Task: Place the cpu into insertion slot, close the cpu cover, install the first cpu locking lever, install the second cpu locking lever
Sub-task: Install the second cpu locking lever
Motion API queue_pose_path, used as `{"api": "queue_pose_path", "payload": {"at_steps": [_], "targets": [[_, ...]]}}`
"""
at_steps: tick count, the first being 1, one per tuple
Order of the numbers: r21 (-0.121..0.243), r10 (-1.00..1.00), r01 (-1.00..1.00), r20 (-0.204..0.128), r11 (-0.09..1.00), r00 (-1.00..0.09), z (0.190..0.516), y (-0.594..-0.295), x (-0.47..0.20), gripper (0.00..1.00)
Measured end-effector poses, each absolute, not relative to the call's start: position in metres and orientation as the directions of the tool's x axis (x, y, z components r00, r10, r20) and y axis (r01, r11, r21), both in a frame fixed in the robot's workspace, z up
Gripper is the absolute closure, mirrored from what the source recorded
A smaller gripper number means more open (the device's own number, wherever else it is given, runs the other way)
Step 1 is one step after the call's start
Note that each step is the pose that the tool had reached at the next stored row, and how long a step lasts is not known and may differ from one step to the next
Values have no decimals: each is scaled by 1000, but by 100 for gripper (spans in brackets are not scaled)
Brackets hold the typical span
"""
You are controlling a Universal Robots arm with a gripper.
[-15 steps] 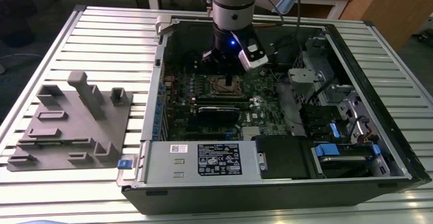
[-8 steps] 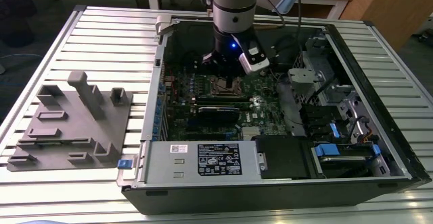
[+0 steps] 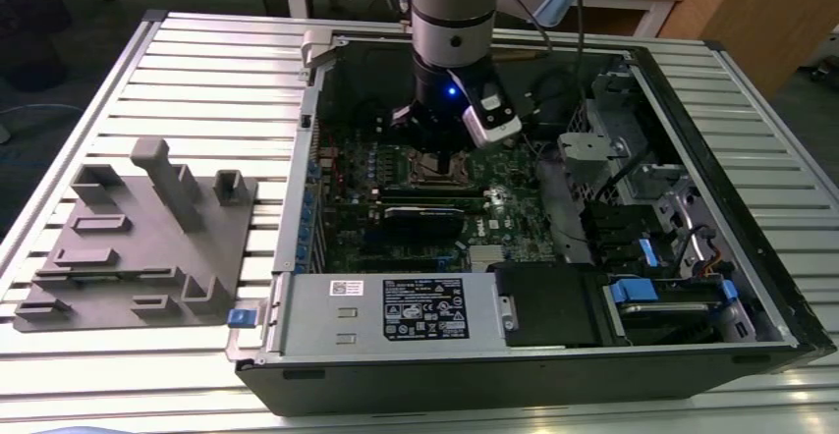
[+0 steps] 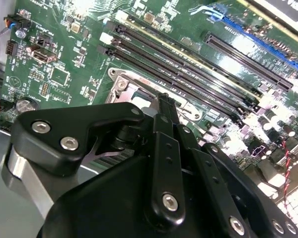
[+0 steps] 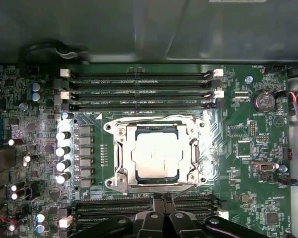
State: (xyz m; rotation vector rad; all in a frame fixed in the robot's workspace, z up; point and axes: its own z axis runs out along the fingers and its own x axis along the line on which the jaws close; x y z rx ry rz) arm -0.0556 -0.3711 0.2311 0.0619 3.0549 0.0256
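The cpu lay seated in the insertion slot, the cpu cover framing it. The pincer, fingers together and empty, hung just beside the socket's edge.

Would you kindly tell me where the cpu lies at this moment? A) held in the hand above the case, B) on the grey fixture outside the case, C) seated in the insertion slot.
C: in the first wrist view the cpu sits flat inside the insertion slot.
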Motion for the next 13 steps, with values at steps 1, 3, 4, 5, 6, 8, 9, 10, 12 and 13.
{"api": "queue_pose_path", "payload": {"at_steps": [1,3,4,5,6,8,9,10,12,13], "targets": [[18,41,40,-85,999,-995,231,-372,-57,89],[19,41,40,-85,999,-995,230,-373,-59,89],[19,41,40,-85,999,-995,229,-374,-60,89],[18,41,40,-85,999,-995,229,-375,-61,89],[19,41,40,-85,999,-995,228,-376,-62,89],[19,41,40,-85,999,-995,226,-378,-65,89],[18,41,40,-85,999,-995,225,-378,-66,89],[18,41,40,-85,999,-995,224,-379,-67,89],[18,41,40,-85,999,-995,221,-381,-70,89],[18,41,40,-85,999,-995,220,-382,-71,89]]}}
